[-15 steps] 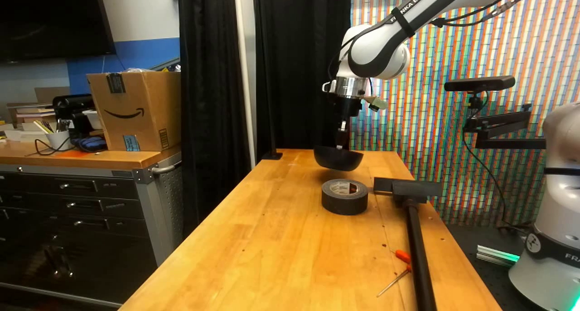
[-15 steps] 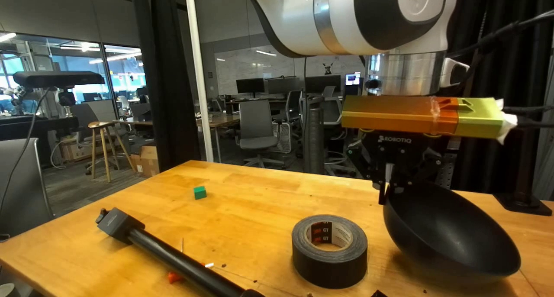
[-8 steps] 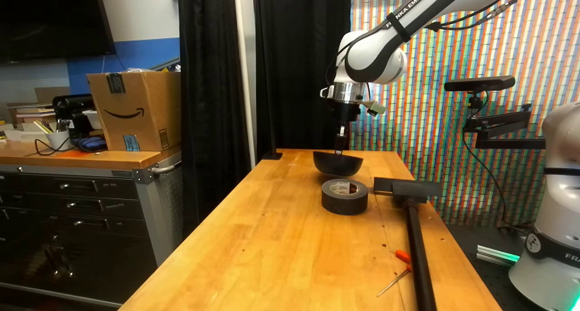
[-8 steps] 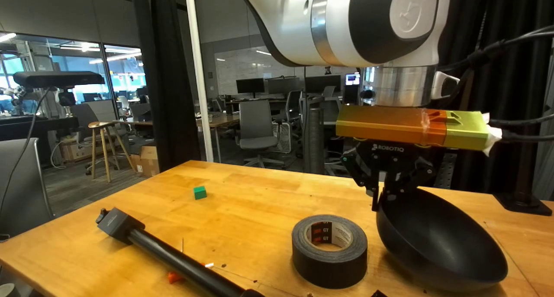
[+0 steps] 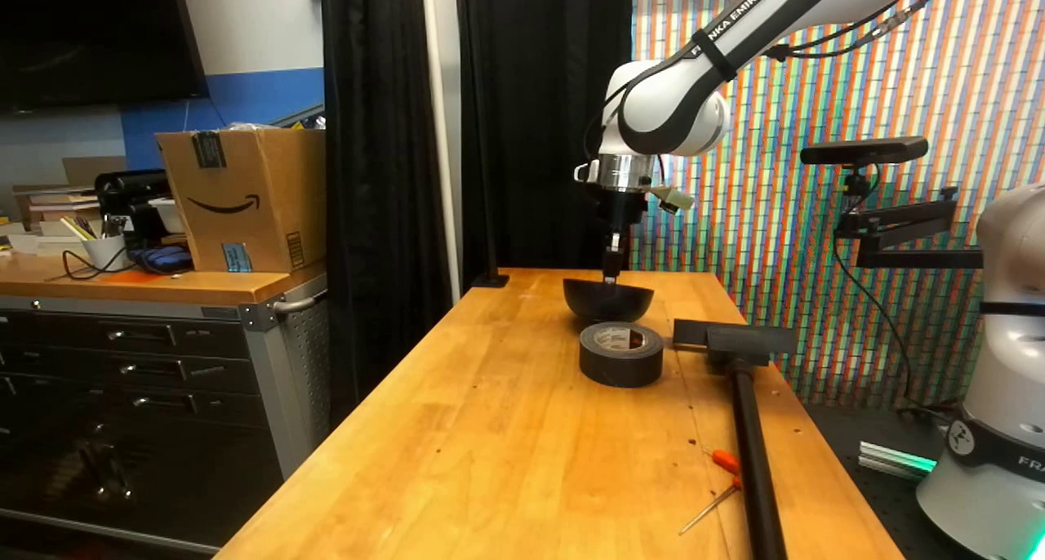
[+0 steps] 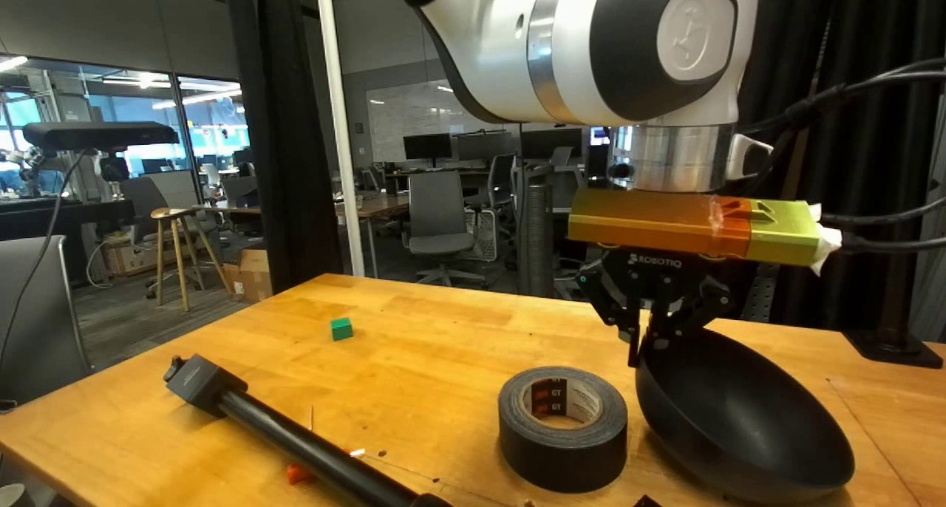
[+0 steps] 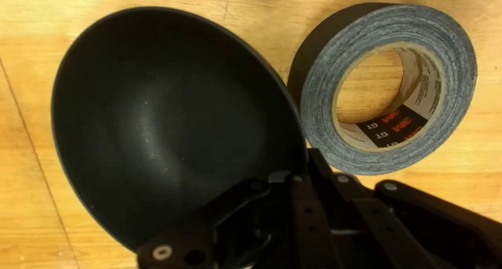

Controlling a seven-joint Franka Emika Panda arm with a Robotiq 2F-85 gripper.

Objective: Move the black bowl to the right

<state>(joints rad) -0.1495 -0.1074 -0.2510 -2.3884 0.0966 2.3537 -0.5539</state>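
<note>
The black bowl (image 6: 746, 418) hangs tilted from my gripper (image 6: 641, 350), its rim higher at the gripper side. The gripper is shut on the bowl's rim, with one finger inside and one outside. In an exterior view the bowl (image 5: 608, 302) is low over the table, behind the tape roll, with the gripper (image 5: 611, 276) above it; I cannot tell whether its underside touches the wood. In the wrist view the bowl (image 7: 176, 116) fills the left and the gripper (image 7: 306, 165) comes in from below at its right edge.
A dark grey tape roll (image 6: 563, 459) stands close beside the bowl; it also shows in the wrist view (image 7: 457, 73). A black pole with a flat head (image 5: 747, 429) and an orange-handled screwdriver (image 5: 725, 461) lie on the wooden table (image 5: 506, 429). A green cube (image 6: 341, 329) lies farther off.
My gripper and the held bowl have come down toward the table. In an exterior view they have also shifted left, nearer the tape roll. The tape roll has not moved.
</note>
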